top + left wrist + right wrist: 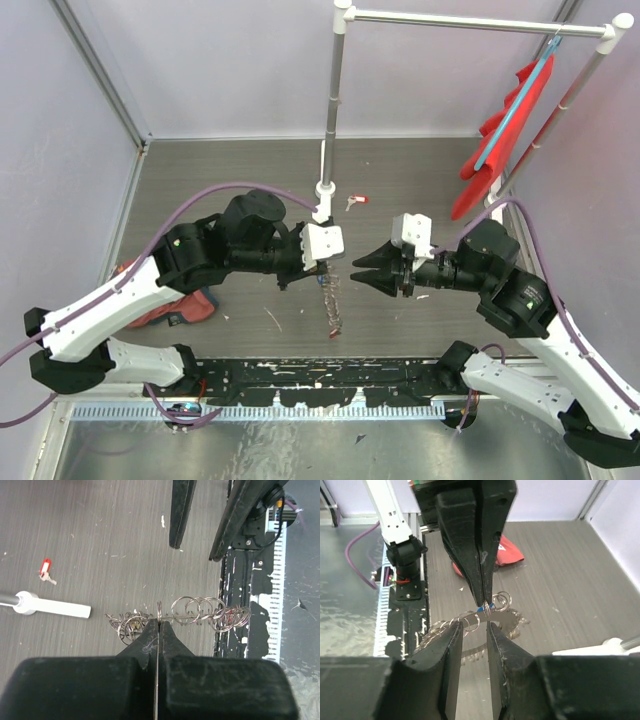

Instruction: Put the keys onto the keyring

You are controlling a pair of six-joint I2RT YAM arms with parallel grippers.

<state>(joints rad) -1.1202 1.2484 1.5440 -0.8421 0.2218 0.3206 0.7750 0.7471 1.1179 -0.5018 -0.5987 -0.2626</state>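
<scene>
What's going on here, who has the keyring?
The left gripper has its fingers shut on the keyring, whose loops hang from the pinch. The right gripper faces it at close range with fingers open, holding nothing. One red-tagged key lies by the pole base, not yet picked up.

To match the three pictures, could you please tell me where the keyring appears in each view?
Top external: the keyring hangs at centre, between the arms.
Left wrist: the keyring stretches sideways across mid-frame.
Right wrist: the keyring sits at centre, low in the frame.
Shared landmark: the left claw, shut on the keyring in every view.
</scene>
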